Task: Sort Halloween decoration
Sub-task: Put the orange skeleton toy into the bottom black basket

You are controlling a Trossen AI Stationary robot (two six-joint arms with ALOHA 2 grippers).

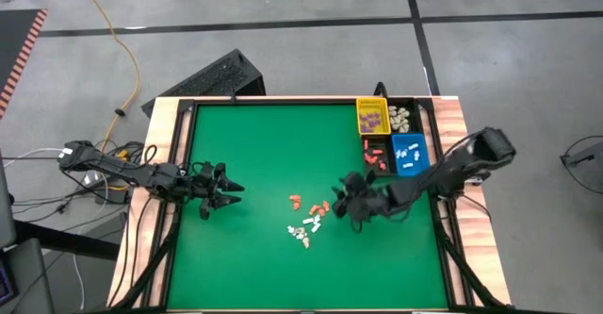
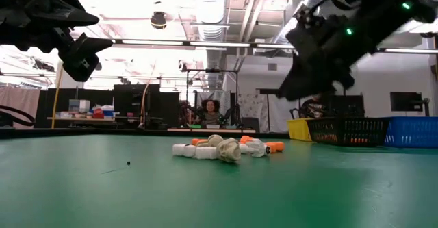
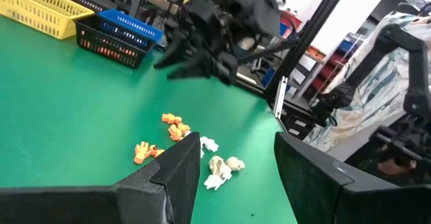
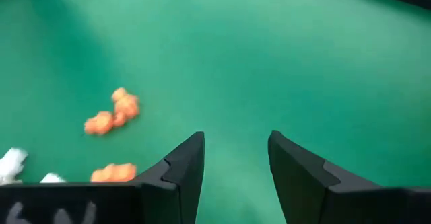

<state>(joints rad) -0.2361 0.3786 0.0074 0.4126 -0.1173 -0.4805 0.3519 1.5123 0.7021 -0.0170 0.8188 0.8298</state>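
My right gripper (image 1: pixel 349 201) hangs above the green table (image 1: pixel 245 154), just beside the loose pile of Halloween decoration (image 1: pixel 307 218) on its right side. In the right wrist view, my two dark fingers (image 4: pixel 182 167) stand apart with bare green surface showing between them; nothing is held. Orange-red trinkets (image 4: pixel 111 113) lie on the table just ahead of these fingers and off to one side, with white pieces (image 4: pixel 13 162) at the picture's edge.

My left gripper (image 1: pixel 226 190) hangs over the left half of the table, well apart from the pile. In the left wrist view, its fingers (image 3: pixel 178 170) are also spread, with nothing between them. Past them lie the cream-white pieces (image 3: pixel 219 167) and the orange-red pieces (image 3: pixel 172 126), all resting on the table.

In the low view, the pile (image 2: pixel 226 148) sits near the table's middle, cream-white pieces bunched together with orange-red pieces at its edges. Both grippers are above table level there.

Farther off, at the far right corner of the table, stand the bins: a yellow bin (image 1: pixel 371 117) holding purple pieces, a black bin (image 1: pixel 403 117) holding cream-white pieces, a second black bin (image 1: pixel 376 154) holding orange-red pieces, and a blue bin (image 1: pixel 408 154) holding white pieces.

Beyond the table, a person (image 2: pixel 209 111) is seated in the room.
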